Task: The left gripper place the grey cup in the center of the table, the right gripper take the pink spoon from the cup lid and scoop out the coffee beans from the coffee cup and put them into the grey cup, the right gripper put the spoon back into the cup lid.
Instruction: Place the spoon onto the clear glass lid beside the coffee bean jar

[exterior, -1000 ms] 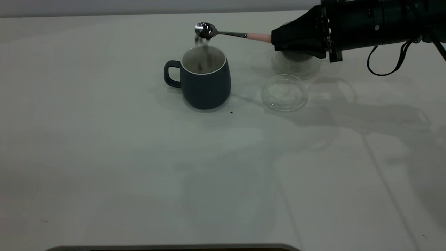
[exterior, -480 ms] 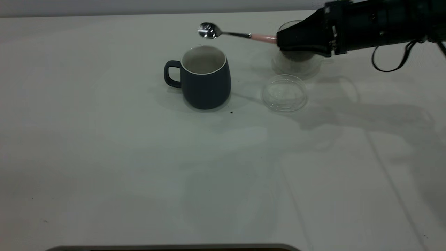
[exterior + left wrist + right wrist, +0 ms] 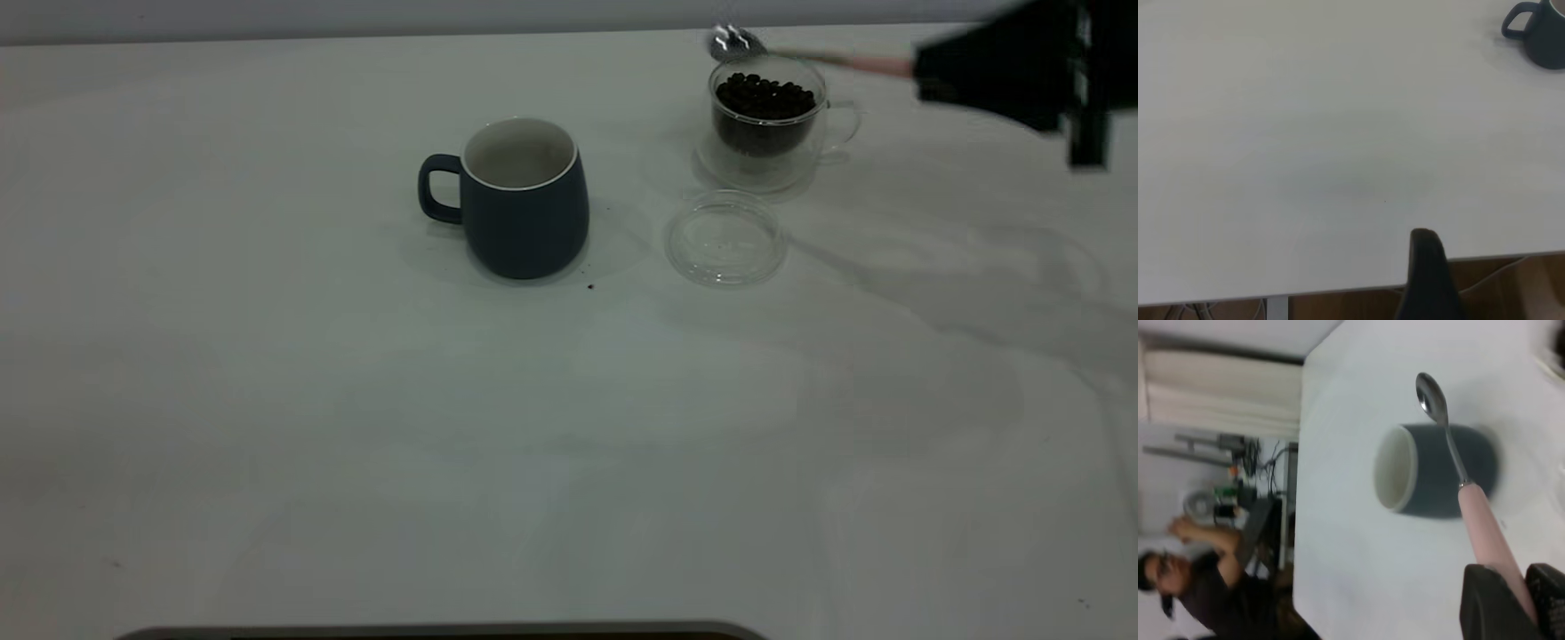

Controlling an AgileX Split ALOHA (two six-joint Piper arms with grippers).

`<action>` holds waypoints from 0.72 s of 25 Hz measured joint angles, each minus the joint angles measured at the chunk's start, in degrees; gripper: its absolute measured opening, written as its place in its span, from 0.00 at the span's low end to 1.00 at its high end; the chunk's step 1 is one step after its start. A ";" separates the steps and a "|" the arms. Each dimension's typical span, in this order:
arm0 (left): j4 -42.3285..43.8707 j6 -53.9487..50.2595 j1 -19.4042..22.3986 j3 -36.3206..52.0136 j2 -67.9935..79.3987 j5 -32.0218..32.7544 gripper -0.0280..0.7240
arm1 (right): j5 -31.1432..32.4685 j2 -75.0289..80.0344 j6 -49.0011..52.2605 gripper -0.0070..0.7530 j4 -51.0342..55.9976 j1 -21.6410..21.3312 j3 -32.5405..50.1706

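Right end effector [image 3: 925,76] clamped on one pink spoon [image 3: 800,55], above one coffee cup [image 3: 770,124], one grey cup [image 3: 524,200], one cup lid [image 3: 726,238].

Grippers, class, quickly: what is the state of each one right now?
Left gripper: parked off the table's near edge; open or shut cannot be told.
Right gripper: shut on the pink spoon, its bowl above the coffee cup.

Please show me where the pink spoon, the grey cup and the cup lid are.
pink spoon [image 3: 1485,520]: right wrist view, on its pink handle.
grey cup [image 3: 526,222]: exterior view, on its outer wall.
cup lid [image 3: 726,240]: exterior view, on its flat middle.
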 joint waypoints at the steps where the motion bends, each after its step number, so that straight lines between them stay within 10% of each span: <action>1: 0.00 0.00 0.00 0.00 0.00 0.00 0.79 | -0.06 0.23 -0.27 0.15 0.00 -0.90 1.85; 18: 0.00 -0.05 0.00 0.00 0.00 0.00 0.79 | -3.49 12.13 -5.38 0.15 6.68 -2.77 4.12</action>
